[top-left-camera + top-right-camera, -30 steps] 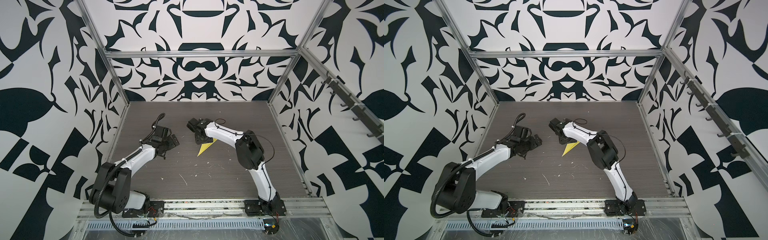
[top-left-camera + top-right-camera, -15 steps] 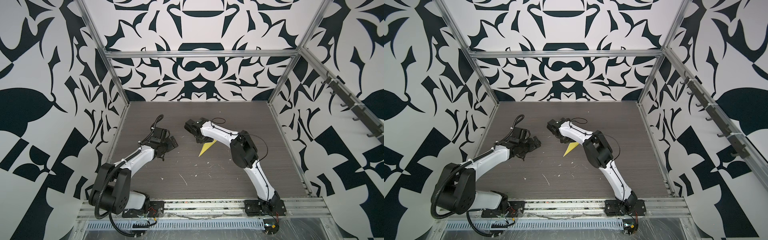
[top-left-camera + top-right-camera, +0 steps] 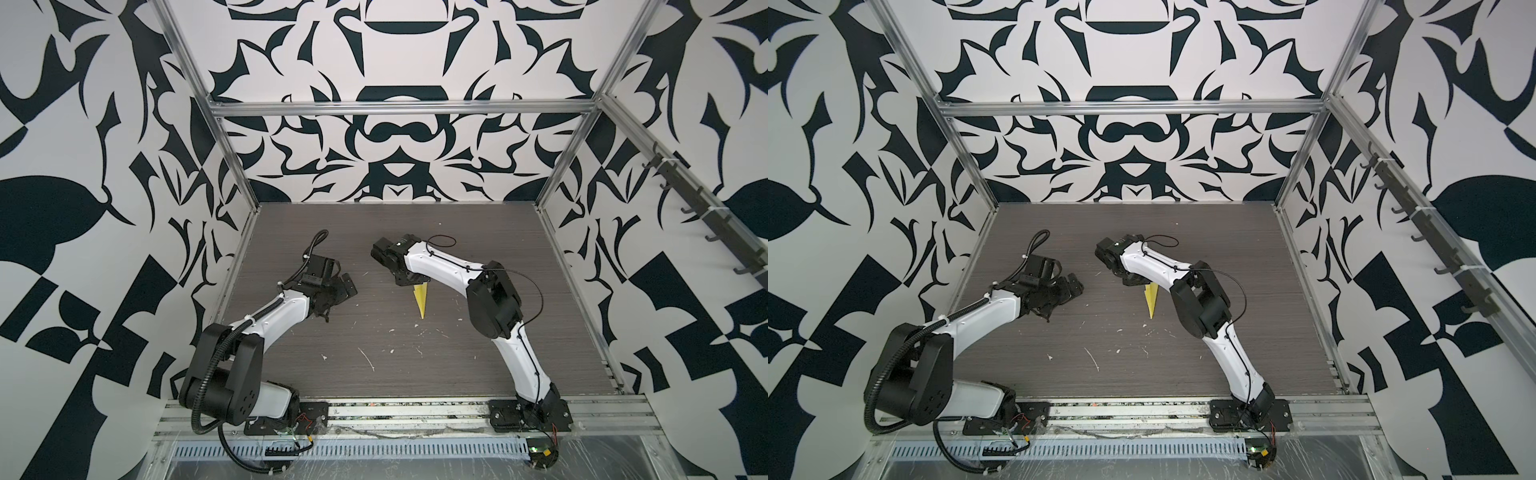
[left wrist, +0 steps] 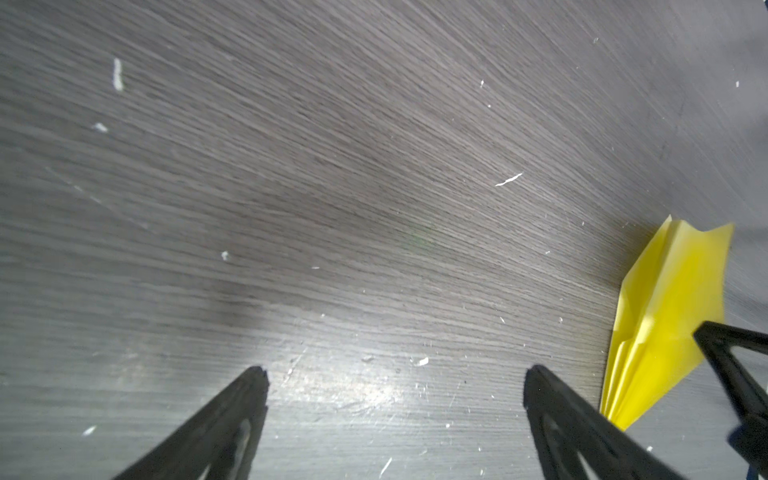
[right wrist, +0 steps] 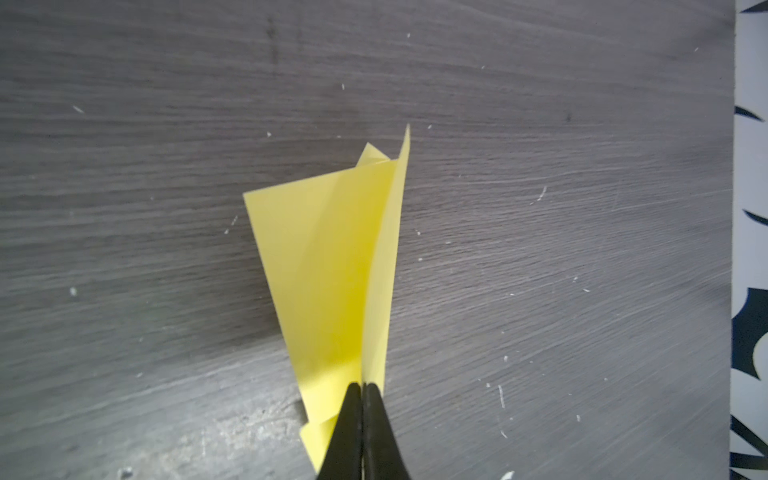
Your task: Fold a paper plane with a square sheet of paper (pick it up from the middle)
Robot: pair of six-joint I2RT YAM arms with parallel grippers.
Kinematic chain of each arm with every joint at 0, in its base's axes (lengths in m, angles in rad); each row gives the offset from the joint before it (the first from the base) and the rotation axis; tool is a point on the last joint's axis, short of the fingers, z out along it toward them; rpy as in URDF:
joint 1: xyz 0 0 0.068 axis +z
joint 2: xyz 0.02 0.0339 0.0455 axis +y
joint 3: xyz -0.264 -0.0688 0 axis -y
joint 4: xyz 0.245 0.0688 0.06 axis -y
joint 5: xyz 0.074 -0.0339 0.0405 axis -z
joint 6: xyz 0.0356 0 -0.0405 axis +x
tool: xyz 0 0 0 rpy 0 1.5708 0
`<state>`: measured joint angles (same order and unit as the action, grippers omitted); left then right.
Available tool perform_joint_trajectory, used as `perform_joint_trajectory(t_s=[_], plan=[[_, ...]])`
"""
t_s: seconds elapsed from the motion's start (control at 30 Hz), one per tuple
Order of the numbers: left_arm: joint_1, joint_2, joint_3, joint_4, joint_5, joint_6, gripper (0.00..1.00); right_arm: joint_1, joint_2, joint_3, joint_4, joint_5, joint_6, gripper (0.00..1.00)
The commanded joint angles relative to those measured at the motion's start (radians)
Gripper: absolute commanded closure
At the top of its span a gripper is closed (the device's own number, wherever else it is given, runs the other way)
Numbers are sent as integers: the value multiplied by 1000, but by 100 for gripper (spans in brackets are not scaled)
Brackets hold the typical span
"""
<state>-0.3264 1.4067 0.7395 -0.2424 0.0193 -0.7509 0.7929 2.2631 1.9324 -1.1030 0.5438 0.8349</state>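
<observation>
Our right gripper (image 5: 362,386) is closed on the upright middle fold of the paper plane (image 5: 328,266), which reaches ahead of its fingertips over the tabletop (image 5: 124,208). Our left gripper (image 4: 397,370) is wide open and empty beside it. We should lift slowly, without twisting the fold.

paper plane (image 3: 420,301) partly under right claw (image 3: 413,283)

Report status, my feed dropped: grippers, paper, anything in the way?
Right gripper shut on the paper plane. Left gripper open, empty, apart from it. Only white flecks on table, nothing blocking.
</observation>
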Motion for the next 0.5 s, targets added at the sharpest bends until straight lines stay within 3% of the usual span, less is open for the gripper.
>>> perform_joint_trajectory(t_s=[0.0,0.17,0.3,0.37,0.47], plan=[[4,-12,2,-1,4,8,1,5,-85,-18,15,20,-22,98],[6,-52,-4,-6,7,3,1,5,-170,-83,161,-90,-151,100],[11,-113,-15,-1,11,-25,1,3,-276,-177,374,-310,-252,100],[19,-161,-28,12,25,-54,0,3,-313,-225,471,-462,-272,100],[31,-211,-60,54,63,-108,0,3,-355,-299,607,-601,-271,100]])
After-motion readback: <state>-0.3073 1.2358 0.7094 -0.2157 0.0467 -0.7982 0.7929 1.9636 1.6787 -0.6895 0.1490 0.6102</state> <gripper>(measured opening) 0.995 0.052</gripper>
